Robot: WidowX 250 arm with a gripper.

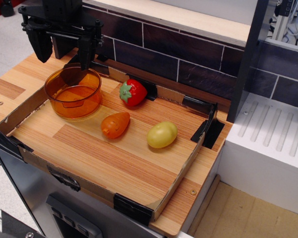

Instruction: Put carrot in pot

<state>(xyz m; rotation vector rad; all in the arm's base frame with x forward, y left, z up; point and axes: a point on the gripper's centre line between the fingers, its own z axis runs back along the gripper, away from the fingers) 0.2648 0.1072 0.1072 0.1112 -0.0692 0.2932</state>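
Wooden tray (139, 163): carrot (114, 124) lies beside pot (73, 92), well clear of spread, empty fingers (84, 52).

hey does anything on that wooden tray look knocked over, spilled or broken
Nothing stands out. The pot sits upright and empty; the carrot, strawberry and yellow toy lie apart on the tray, all intact.

Single fixed view, high and off the bench's (104, 158) front corner, looking down diagonally toward the tiled wall (188, 54), fairly close.
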